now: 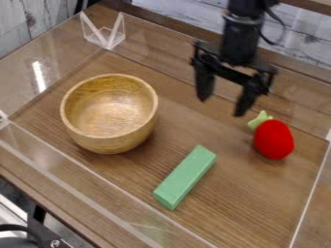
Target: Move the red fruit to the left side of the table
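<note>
Here, your gripper [223,95] hovers, fingers spread, beside the red fruit [273,139] (green top [260,119] and all).

So there's just one view here, and the camera's looking down at an angle over the table [80,179]. It's sitting fairly close, facing across toward the far clear wall [291,66], and it's taking in most of the tabletop.
</note>
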{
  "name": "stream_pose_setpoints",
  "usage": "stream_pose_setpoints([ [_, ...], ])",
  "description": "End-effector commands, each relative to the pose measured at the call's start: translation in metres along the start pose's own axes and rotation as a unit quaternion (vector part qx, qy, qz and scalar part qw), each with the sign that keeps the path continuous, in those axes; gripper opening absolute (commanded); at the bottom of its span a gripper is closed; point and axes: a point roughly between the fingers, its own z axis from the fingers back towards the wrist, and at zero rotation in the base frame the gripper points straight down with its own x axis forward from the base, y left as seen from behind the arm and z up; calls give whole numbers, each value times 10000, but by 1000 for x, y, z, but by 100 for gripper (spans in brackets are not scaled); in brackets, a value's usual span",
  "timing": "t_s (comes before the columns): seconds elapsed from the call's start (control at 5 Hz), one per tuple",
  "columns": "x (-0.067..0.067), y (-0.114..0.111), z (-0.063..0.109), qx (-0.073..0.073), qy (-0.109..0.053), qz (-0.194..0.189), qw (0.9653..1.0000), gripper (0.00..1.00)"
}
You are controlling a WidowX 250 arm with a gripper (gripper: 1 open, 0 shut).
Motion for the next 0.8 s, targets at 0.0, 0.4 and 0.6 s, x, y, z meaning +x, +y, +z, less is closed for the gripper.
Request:
stream_pose_setpoints([
  [0.0, 19, -37, -1, -99, -432, 197, 9988, 100],
  [0.4, 40, -59, -17, -16, -834, 489, 9953, 100],
  [0.6, 46, -48, -15, 50, -860, 511, 9950, 100],
])
